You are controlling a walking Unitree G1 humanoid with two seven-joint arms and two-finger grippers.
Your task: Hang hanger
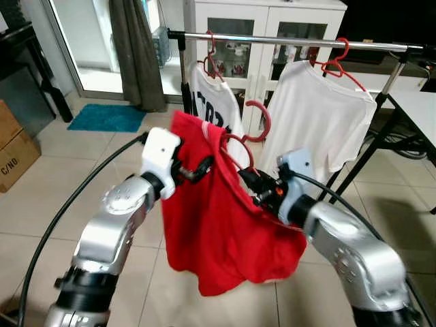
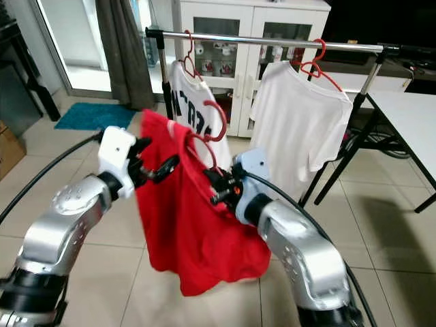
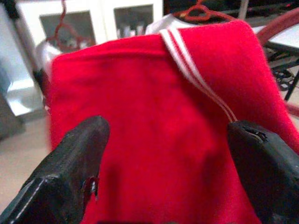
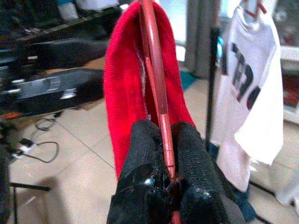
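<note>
Both silver arms rise from the bottom edge of the head views, meeting at frame centre around a red shirt (image 1: 225, 225) on a red hanger (image 1: 235, 146).

Right gripper (image 4: 162, 140): in its wrist view the two black fingers are pressed together on the hanger's thin red bar, with red fabric draped over the bar above them. In the left eye view this gripper sits right of centre, at the shirt's right shoulder.

Left gripper (image 3: 168, 140): fingers apart in its wrist view, one on each side of the frame, red cloth with a white double stripe between them. Whether the pads touch the cloth cannot be told. In the left eye view it sits left of centre, at the shirt's left shoulder.

Hanger hook curls up at frame centre, below the rail (image 1: 293, 41) and not on it.

Rail runs across the top of the frame. Two white shirts hang from it on red hangers: a printed one (image 1: 214, 109) at upper centre, a plain one (image 1: 317, 116) at upper right.

Background: white cabinet (image 1: 266, 27), grey curtain (image 1: 136, 54) upper left, blue mat (image 1: 105, 117) on tiled floor.
</note>
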